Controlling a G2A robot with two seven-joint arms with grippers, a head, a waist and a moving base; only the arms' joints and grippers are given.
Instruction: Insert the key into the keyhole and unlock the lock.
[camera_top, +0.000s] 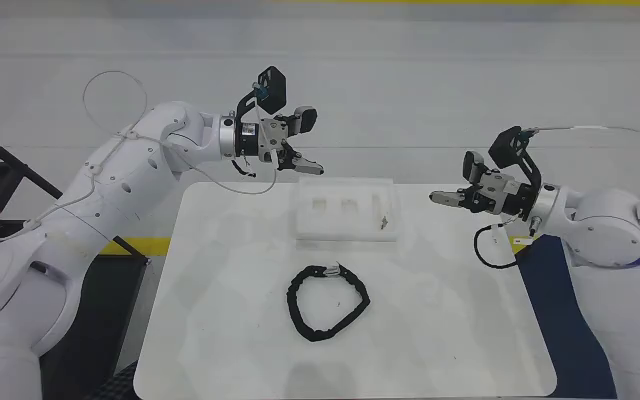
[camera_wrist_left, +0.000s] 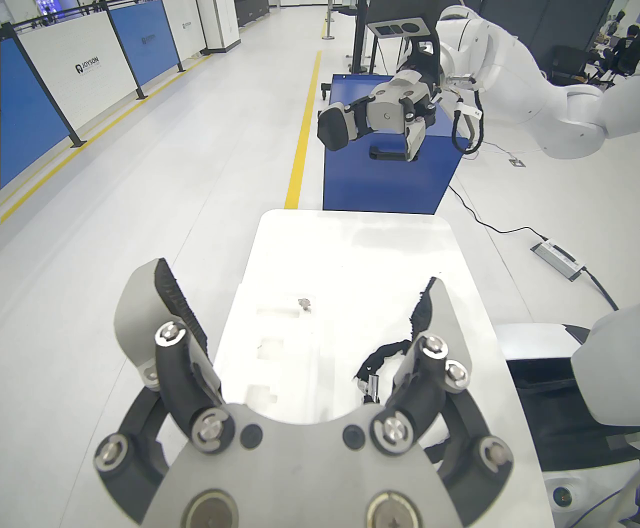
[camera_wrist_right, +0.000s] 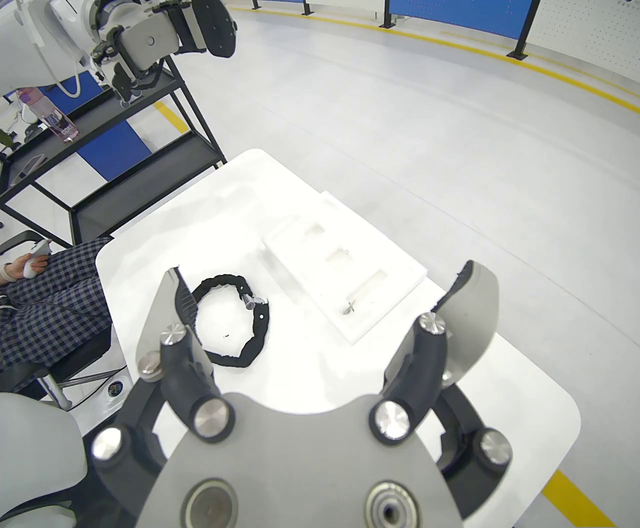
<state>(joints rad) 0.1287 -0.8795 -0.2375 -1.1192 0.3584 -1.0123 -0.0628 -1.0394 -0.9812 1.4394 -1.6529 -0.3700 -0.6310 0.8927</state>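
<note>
Key (camera_top: 381, 222) (camera_wrist_left: 303, 303) (camera_wrist_right: 349, 308), small and metal, lying in the tray pocket at the robot's right end, last of three pockets in a row, close to that end's border. Not touched by any gripper.

Lock (camera_top: 296, 318) (camera_wrist_left: 385, 350) (camera_wrist_right: 252, 340), a black cloth-covered loop, flat on the bench (camera_top: 450, 320) (camera_wrist_left: 350, 240) (camera_wrist_right: 500, 390) near its middle, on the robot's side of the tray and apart from it, metal end turned toward the tray. Keyhole too small to make out.

White foam tray (camera_top: 340, 232) (camera_wrist_right: 395, 280) set against the far edge of the bench, a strip of bench surface between it and the lock. Wide room from the lock to the left, right and near edges of the bench.

Writing: dark print on a white barrier panel (camera_wrist_left: 70, 75) far behind, not read off. No readable label on key or lock.

Left gripper (camera_top: 308, 142) (camera_wrist_left: 297, 280) (camera_wrist_right: 170, 60) raised over the far left part of the bench, just beyond the tray's left end, pointing toward the tray, released and grasping nothing.

Right gripper (camera_top: 478, 172) (camera_wrist_left: 372, 140) (camera_wrist_right: 320, 270) raised by the right edge of the bench, about level with the tray, pointing inward toward the key, also released, nothing between the fingers. Blue cabinet (camera_top: 560, 330) (camera_wrist_left: 385, 165) standing beside that right edge, under this arm.
</note>
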